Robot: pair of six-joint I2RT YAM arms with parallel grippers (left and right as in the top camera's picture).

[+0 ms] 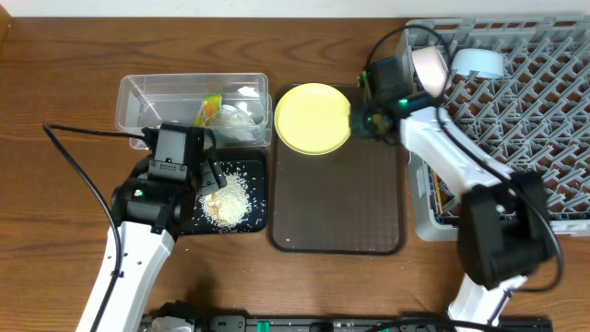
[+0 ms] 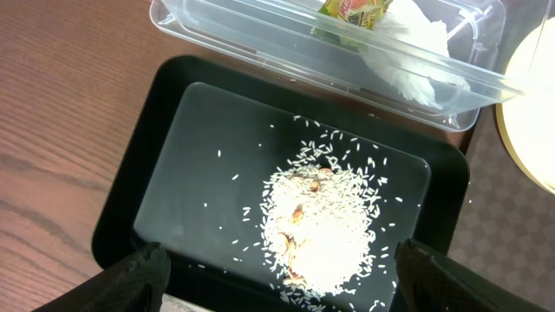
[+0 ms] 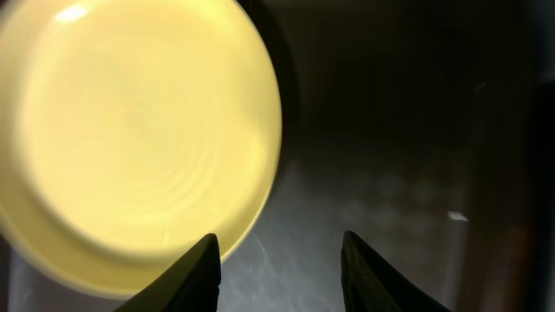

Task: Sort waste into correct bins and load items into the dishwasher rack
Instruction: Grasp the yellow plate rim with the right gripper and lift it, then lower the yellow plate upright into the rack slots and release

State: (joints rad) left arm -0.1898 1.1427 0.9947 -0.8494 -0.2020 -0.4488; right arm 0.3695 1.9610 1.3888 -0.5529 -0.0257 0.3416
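**Rice in the black tray, plate on the brown tray, both pairs of jaws apart**

From overhead we see the left jaws over the black tray (image 1: 259, 175), just beside the heap of white rice (image 1: 227, 205) lying in it. Behind that tray stands the clear tub (image 1: 131, 100), holding the green-and-orange snack wrapper (image 1: 210, 111) and the crumpled white tissue (image 1: 241, 122). The round yellow plate (image 1: 312, 118) rests at the far end of the brown serving tray (image 1: 336, 207), with the right jaws at its right edge. The grey dishwasher rack (image 1: 525, 111) fills the right of the desk (image 1: 55, 212). A light blue bowl (image 1: 479, 63) and a whitish bowl (image 1: 430, 66) sit in its far corner nearest the plate.

From the left wrist we see the two fingers (image 2: 130, 277) wide apart with nothing between them, above the near rim of the black tray. The rice sits right of the tray's middle, a few brownish bits mixed in.

From the right wrist, which is blurred, we see the fingers (image 3: 201, 269) apart over the brown tray. The plate's rim reaches one of them, but we cannot tell whether they touch.
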